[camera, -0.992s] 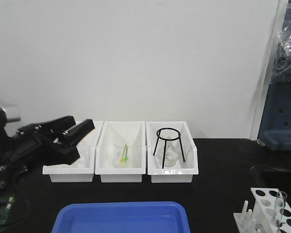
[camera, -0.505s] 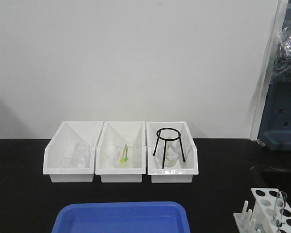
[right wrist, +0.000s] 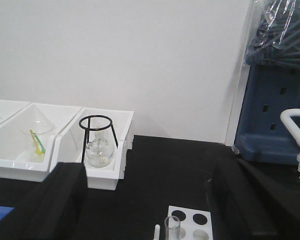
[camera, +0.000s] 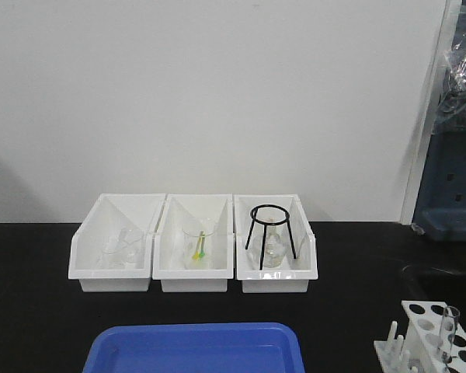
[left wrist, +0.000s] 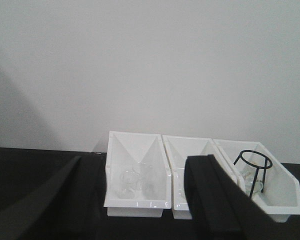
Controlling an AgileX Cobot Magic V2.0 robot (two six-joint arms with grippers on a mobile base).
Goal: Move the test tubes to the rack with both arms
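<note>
The white rack (camera: 427,334) stands at the table's front right corner, cut off by the frame edge. One clear test tube (camera: 449,330) stands upright in it. Rack (right wrist: 192,222) and tube (right wrist: 172,228) also show at the bottom of the right wrist view. My right gripper (right wrist: 150,210) is open and empty, raised in front of the rack, with the tube between its black fingers (right wrist: 60,200). My left gripper (left wrist: 135,210) is open and empty, facing the left bin (left wrist: 137,202) from a distance. Neither arm shows in the front view. No other test tubes are visible.
Three white open-front bins (camera: 194,276) line the back wall: beakers in the left, a beaker with a yellow-green item in the middle, a flask under a black tripod (camera: 270,233) in the right. A blue tray (camera: 194,346) sits at front centre. Blue equipment (camera: 450,186) stands right.
One second ago my left arm was in the front view by the left bin; it has pulled back out of that view. The rack and tube have not moved.
</note>
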